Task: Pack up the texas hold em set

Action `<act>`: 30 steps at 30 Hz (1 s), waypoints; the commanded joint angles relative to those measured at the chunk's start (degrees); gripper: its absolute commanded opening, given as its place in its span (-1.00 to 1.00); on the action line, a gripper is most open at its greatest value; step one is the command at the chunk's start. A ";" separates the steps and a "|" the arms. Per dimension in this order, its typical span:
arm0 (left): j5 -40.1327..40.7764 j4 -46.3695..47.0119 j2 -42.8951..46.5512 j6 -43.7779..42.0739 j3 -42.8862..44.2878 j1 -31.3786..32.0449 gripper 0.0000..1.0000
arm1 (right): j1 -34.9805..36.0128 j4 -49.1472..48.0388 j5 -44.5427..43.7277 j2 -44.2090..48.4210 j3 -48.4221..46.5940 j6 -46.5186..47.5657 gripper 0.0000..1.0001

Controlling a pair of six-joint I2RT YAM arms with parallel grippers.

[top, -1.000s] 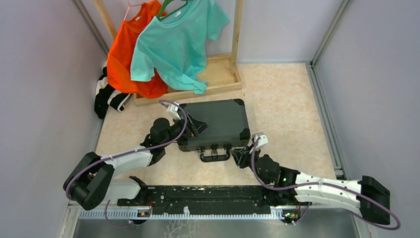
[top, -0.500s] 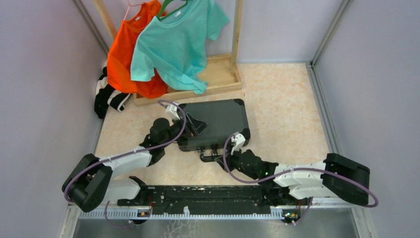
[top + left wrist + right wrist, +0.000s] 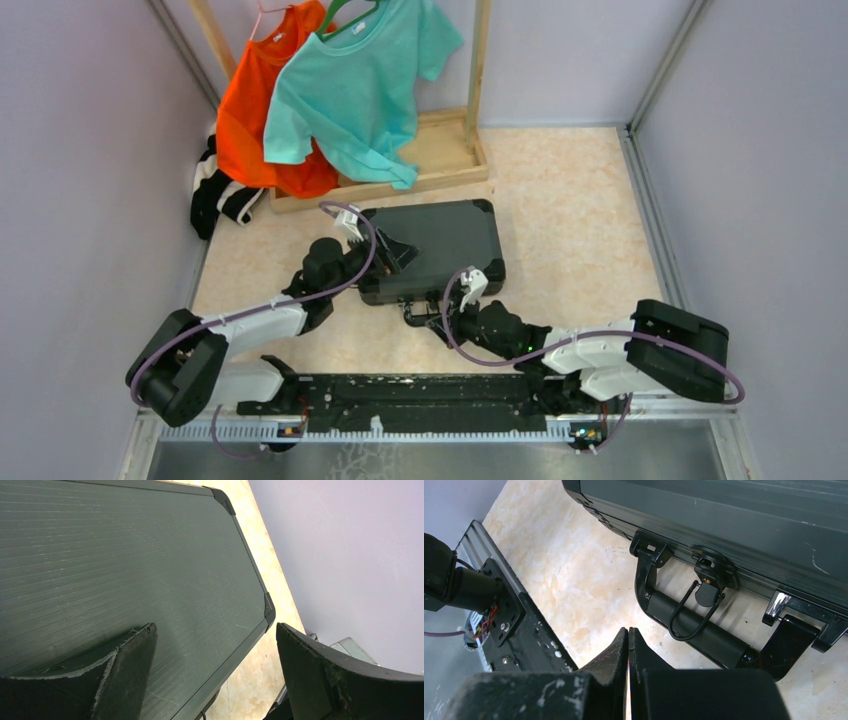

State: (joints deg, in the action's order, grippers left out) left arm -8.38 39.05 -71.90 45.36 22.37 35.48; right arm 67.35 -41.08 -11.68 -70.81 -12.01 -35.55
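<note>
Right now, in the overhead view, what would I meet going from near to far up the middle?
First the black mounting rail → black briefcase → wooden rack base → teal shirt.

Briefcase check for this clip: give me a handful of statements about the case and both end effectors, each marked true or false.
1. The briefcase lies closed on the table. True.
2. The right end effector grips the case handle. False: its fingers are shut on nothing, and the handle lies outside them.
3. The left end effector is open. True: its fingers stand wide apart over the briefcase.
4. Poker chips lie scattered on the table. False: none are in view.
5. A teal shirt hangs behind the briefcase. True.
</note>
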 commanded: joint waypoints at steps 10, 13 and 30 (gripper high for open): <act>0.67 -16.32 -4.00 -0.45 -4.02 -0.33 0.89 | -1.51 -3.54 0.43 -3.69 1.39 -0.92 -1.00; 0.69 -16.69 -3.66 -0.67 -3.91 -0.35 0.89 | -1.60 -5.52 0.11 -5.27 2.18 -1.75 -1.00; 1.34 -18.08 -2.16 -1.24 -4.24 -0.31 0.89 | -4.55 -15.42 1.44 -12.60 4.56 -4.02 -1.00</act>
State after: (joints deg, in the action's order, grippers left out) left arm -8.38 38.30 -71.44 45.17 22.37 35.48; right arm 64.03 -49.30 -10.76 -81.30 -8.62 -38.30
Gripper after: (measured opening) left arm 0.939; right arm 0.004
